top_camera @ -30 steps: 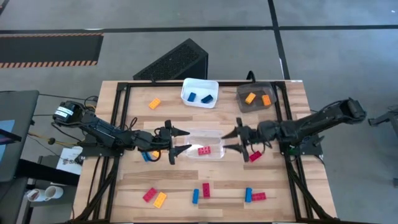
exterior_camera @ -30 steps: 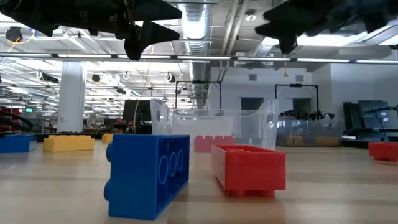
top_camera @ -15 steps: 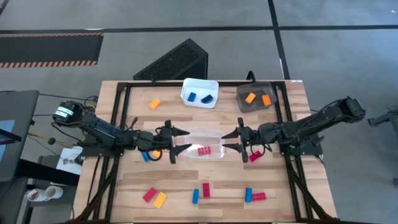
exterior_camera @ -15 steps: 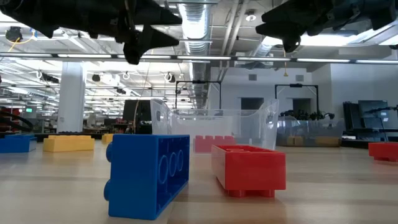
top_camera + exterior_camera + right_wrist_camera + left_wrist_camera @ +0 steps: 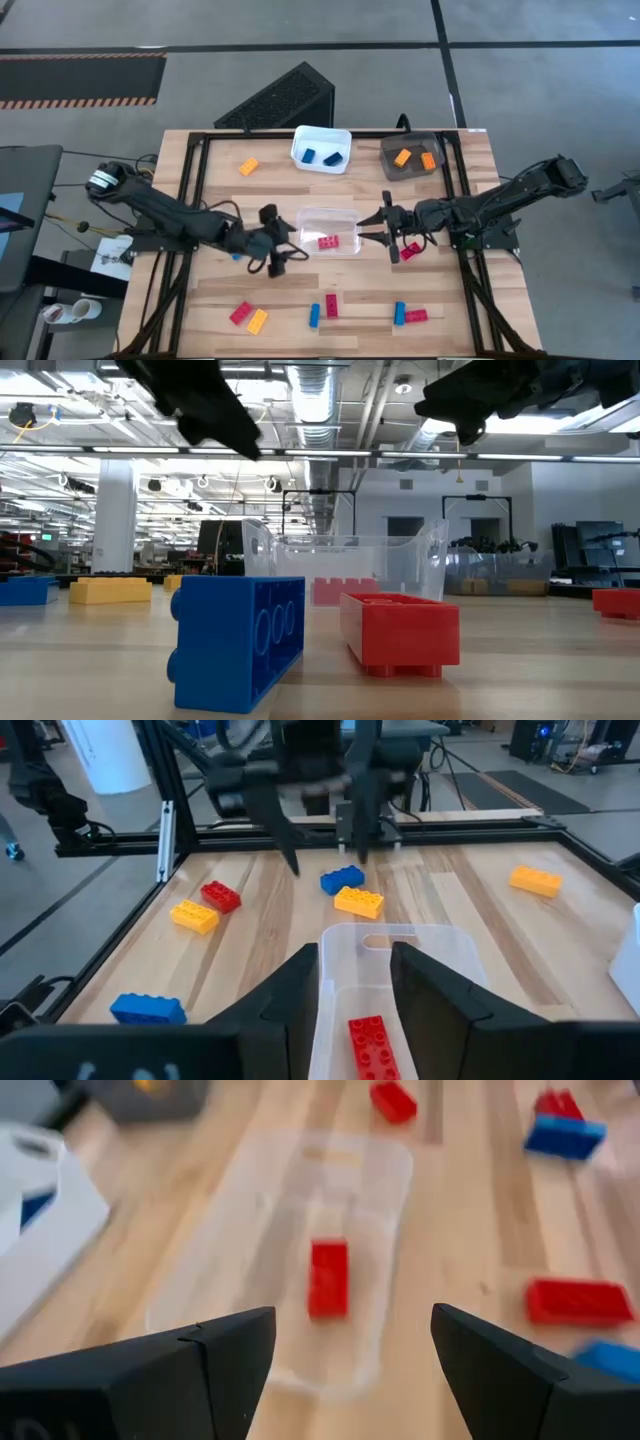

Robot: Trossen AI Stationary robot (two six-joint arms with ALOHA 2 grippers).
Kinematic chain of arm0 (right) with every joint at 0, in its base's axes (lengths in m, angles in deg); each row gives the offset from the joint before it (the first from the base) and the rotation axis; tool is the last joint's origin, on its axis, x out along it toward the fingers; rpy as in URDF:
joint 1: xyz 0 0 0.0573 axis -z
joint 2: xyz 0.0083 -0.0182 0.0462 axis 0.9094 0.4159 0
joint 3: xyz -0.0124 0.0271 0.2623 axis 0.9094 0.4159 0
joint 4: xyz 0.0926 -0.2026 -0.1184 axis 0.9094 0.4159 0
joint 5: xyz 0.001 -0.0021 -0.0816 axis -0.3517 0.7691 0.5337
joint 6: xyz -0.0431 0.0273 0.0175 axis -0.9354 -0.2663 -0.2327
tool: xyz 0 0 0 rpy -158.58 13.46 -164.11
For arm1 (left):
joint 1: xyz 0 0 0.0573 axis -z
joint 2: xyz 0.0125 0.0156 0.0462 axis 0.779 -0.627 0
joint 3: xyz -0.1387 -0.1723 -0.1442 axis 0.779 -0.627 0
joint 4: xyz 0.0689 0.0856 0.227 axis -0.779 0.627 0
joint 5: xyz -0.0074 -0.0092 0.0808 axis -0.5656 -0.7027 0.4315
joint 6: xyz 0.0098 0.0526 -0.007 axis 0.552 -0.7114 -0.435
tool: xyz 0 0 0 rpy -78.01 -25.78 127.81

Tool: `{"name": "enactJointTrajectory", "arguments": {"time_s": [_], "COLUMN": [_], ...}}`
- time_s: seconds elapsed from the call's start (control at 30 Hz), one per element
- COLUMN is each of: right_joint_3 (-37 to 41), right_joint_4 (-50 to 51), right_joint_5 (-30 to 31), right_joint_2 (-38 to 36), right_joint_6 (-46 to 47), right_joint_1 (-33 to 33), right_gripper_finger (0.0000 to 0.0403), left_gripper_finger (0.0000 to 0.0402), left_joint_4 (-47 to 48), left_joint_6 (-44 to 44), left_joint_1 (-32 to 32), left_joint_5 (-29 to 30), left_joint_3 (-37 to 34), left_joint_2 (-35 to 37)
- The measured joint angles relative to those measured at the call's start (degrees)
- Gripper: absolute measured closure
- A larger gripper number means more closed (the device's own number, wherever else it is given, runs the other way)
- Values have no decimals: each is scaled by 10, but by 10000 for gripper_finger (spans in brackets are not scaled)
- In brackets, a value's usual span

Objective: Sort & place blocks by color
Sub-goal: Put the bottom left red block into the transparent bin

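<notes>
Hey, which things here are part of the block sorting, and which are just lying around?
Part of the job:
loose blocks; red block in clear bin; white bin; grey bin; left gripper; right gripper.

Lying about:
black slotted panel beyond the table; cables.

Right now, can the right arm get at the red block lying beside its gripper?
Probably yes: the red block lies bare on the table just beside the open right gripper, nothing covering it.

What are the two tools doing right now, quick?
Left tool: open, holding nothing, near the clear bin.
Right tool: open, holding nothing, at the clear bin's other end.
</notes>
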Motion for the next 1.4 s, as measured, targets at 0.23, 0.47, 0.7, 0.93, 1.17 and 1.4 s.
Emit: {"name": "enactJointTrajectory", "arguments": {"time_s": [0.23,0.47,0.7,0.93,1.17,1.4], "right_joint_3": [0,0,0,0,0,0], "right_joint_4": [3,3,-3,-6,-5,-3], "right_joint_5": [0,0,0,0,0,0], "right_joint_2": [0,0,0,0,0,0], "right_joint_6": [20,22,23,26,26,26], "right_joint_1": [0,0,0,0,0,0], "right_gripper_finger": [261,262,266,268,268,270], "left_gripper_finger": [145,145,145,146,146,146], "left_joint_4": [198,245,275,238,243,247], "left_joint_6": [235,498,614,628,653,653], "left_joint_1": [84,176,226,228,228,228], "left_joint_5": [-43,-111,-191,-298,-301,-275], "left_joint_3": [76,54,52,52,52,52], "left_joint_2": [1,-10,-80,-139,-148,-148]}}
